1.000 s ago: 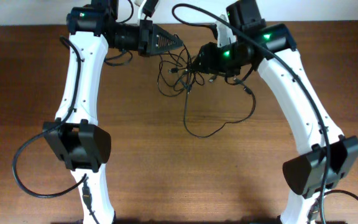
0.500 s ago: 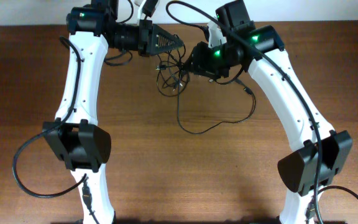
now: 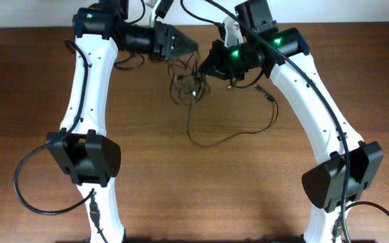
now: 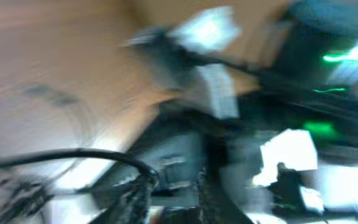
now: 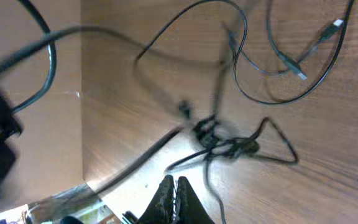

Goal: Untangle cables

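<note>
Right jaws sit pressed together near the cables (image 5: 222,146) (left jaws too blurred to tell).

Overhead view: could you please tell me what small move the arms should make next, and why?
Probably ease the right gripper slowly away from the left gripper: the cables are bunched in a tight clump just below both, with one long loop trailing over the table.

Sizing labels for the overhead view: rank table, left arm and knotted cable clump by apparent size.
Largest: table.
Then: left arm, though it is nearer the camera.
Smallest: knotted cable clump.
</note>
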Available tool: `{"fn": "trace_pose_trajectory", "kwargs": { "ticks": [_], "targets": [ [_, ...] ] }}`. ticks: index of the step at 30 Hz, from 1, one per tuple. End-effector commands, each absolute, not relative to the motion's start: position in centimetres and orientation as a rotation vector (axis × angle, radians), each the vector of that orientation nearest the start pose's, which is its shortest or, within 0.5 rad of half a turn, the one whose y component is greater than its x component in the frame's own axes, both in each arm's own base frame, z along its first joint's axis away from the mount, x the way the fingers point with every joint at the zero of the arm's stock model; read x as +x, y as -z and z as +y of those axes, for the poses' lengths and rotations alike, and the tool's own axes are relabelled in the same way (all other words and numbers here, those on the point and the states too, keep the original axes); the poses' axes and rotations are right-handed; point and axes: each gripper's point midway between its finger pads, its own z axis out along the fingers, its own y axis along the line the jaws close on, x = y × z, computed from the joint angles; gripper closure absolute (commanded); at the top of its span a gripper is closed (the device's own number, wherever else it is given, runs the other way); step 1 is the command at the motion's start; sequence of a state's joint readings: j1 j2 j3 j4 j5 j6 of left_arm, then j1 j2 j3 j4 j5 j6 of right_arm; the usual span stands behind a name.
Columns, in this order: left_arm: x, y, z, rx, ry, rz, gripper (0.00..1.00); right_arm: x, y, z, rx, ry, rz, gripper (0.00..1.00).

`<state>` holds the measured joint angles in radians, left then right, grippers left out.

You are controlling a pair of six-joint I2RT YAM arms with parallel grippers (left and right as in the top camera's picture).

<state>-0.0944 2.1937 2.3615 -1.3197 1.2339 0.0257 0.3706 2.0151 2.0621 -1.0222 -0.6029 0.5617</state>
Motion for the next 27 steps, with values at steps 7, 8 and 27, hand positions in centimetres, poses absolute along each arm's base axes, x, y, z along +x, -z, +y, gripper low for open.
{"fn": "trace_pose_trajectory", "kwargs": {
  "ticks": [7, 8, 27],
  "targets": [
    [42.1, -13.6, -16.0, 0.469, 0.789, 2.937, 0.65, 41.9, -20.6, 17.5, 0.096, -0.810, 2.875, 0.94],
    [43.0, -13.7, -17.5, 0.591, 0.757, 2.853, 0.65, 41.9, -20.6, 17.5, 0.085, -0.808, 2.873, 0.93],
    [48.2, -4.5, -19.3, 0.911, 0.447, 2.727, 0.50, 41.6, -20.2, 17.0, 0.056, -0.762, 2.892, 0.84]
  ]
}}
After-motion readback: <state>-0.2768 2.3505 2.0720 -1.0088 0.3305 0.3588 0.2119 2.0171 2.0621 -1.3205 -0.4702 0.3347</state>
